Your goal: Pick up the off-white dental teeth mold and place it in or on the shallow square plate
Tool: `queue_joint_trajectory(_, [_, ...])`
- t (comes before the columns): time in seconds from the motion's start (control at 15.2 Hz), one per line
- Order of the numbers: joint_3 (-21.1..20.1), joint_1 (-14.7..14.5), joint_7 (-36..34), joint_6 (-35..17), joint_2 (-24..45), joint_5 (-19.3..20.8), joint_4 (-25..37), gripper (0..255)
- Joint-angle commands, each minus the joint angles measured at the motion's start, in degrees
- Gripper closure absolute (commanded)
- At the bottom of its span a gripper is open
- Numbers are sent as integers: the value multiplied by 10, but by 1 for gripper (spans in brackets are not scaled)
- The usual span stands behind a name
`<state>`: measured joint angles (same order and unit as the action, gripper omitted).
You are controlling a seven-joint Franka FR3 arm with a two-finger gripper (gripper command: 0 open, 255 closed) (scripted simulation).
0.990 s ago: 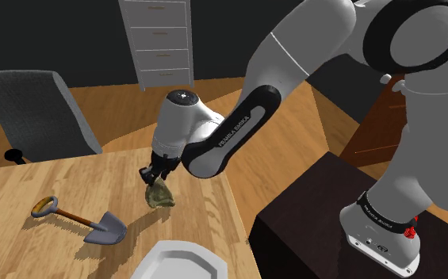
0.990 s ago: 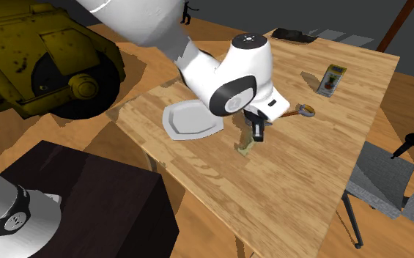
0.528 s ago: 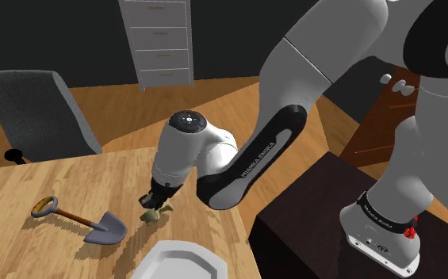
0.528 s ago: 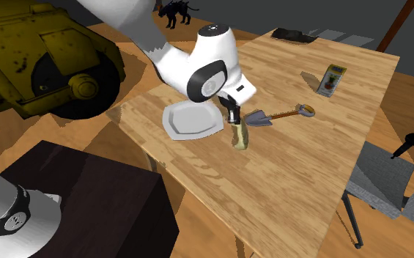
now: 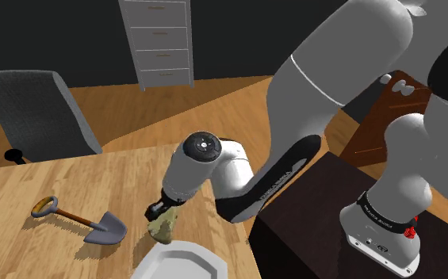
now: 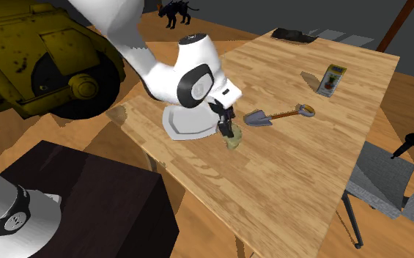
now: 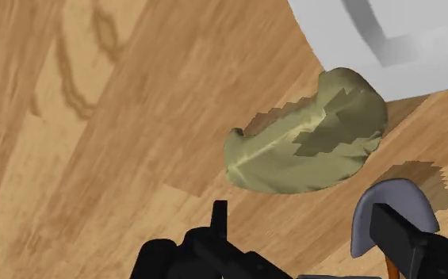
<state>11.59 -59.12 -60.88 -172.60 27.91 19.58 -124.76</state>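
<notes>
The teeth mold is an olive-tan curved lump. It lies on the wooden table, touching the rim of the white shallow plate. In the shoulder view the mold sits just beyond the plate, under my gripper. From the second exterior view the mold is at the plate's right edge, below the gripper. My gripper is open. Its fingers stand apart, short of the mold and not touching it.
A small shovel with a grey blade lies close beside the mold. The table's edge runs near the plate, next to the dark stand. A grey chair, a drawer cabinet and a yellow card stand farther off.
The arm moved the mold a short way to the plate's rim and lowered it. The fingers, shut on the mold earlier, have opened, and it now rests on the wood.
</notes>
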Motion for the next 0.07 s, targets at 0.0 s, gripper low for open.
queue_joint_trajectory(0.0, [344,-398,-513,-46,107,87,-8,0])
